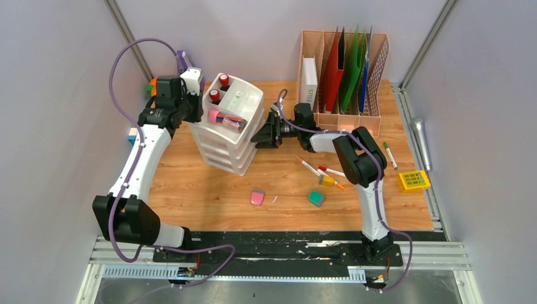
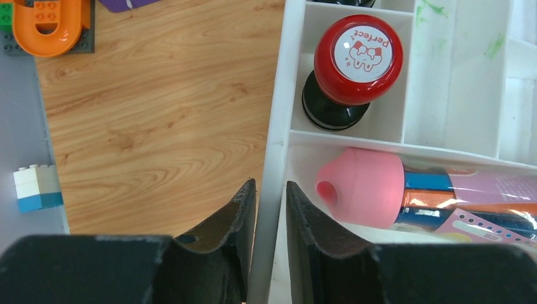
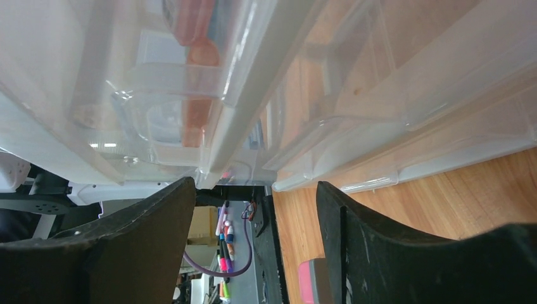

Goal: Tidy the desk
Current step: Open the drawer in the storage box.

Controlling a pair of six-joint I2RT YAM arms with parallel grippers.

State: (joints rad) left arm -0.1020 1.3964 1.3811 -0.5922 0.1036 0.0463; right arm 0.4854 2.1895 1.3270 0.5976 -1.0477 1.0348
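The desk (image 1: pixel 196 190) is a light wood-grain tabletop. A white drawer unit (image 1: pixel 229 136) stands on it at the back left, its top tray holding red-capped stamps (image 1: pixel 223 80) and a pink-capped bundle (image 1: pixel 221 118). My left gripper (image 1: pixel 192 109) is shut on the tray's left wall (image 2: pixel 276 126), one finger outside and one inside, beside a red stamp (image 2: pixel 358 57) and the pink cap (image 2: pixel 361 187). My right gripper (image 1: pixel 258 137) is open and empty at the unit's right side, its jaws facing the translucent drawer fronts (image 3: pixel 354 114).
Loose on the desk are markers (image 1: pixel 320 171), a pink eraser (image 1: pixel 257 197), a green eraser (image 1: pixel 316 198), a green marker (image 1: pixel 390 154) and a yellow box (image 1: pixel 413 180). A file holder (image 1: pixel 342 76) stands at the back right. Toy bricks (image 2: pixel 38 187) lie by the left wall.
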